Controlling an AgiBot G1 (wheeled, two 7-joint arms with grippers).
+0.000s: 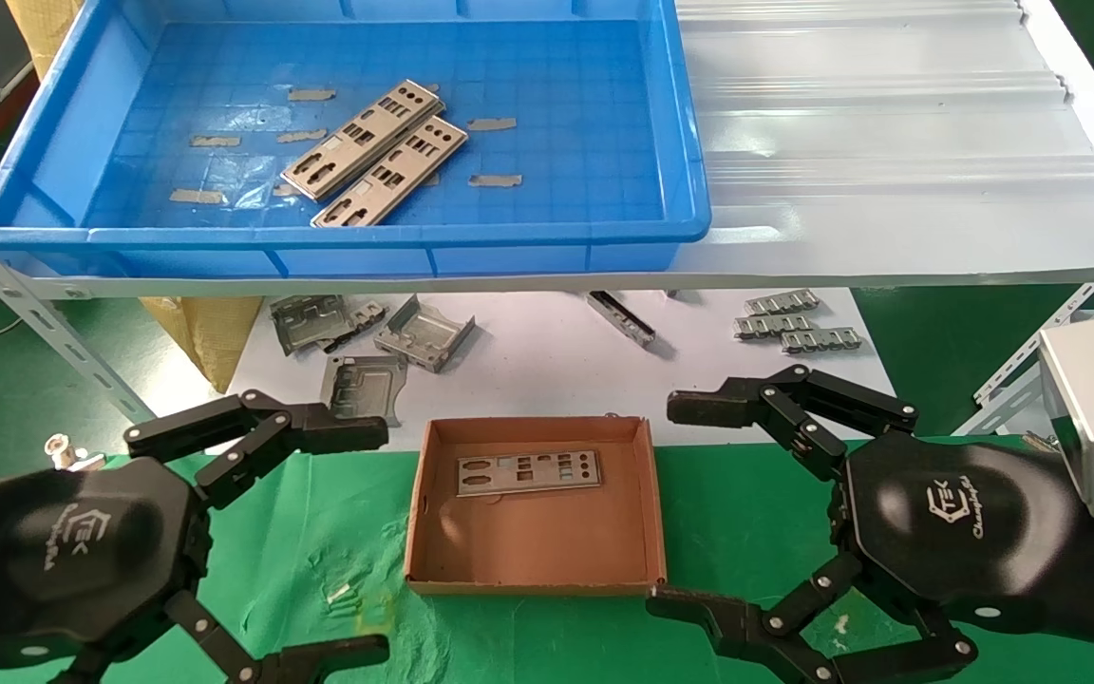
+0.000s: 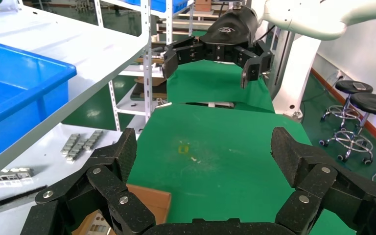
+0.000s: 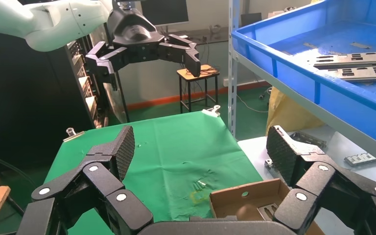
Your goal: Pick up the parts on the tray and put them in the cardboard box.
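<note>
the large shallow bright-blue plastic tray with its grid floor and tan tape strips sits on the white corrugated shelf sheet, up and behind the small brown cardboard box; that box lies on the green cloth, between the two grippers; two thin silver-grey punched metal plates lie side by side and touching near the tray's middle, slanted, the one farther from the box seeming to overlap its neighbour's edge; a third such plate already rests flat in the box, toward its far wall — so one part looks done and two are left.

the left gripper hovers just left of the box, fingers spread wide and holding nothing; the right gripper hovers just right of the box, likewise spread and empty.

the step in hand, as i judge it, is the reach up from the box to the tray; either arm must clear the tray's front rim, then come down steeply; the plates are thin and flat on the floor, so take the nearer one by a long edge or slide it against the wall to lift an edge — and grip one only, since they touch; bent grey brackets and ridged clip strips behind the box, under the shelf, are not to be taken.
</note>
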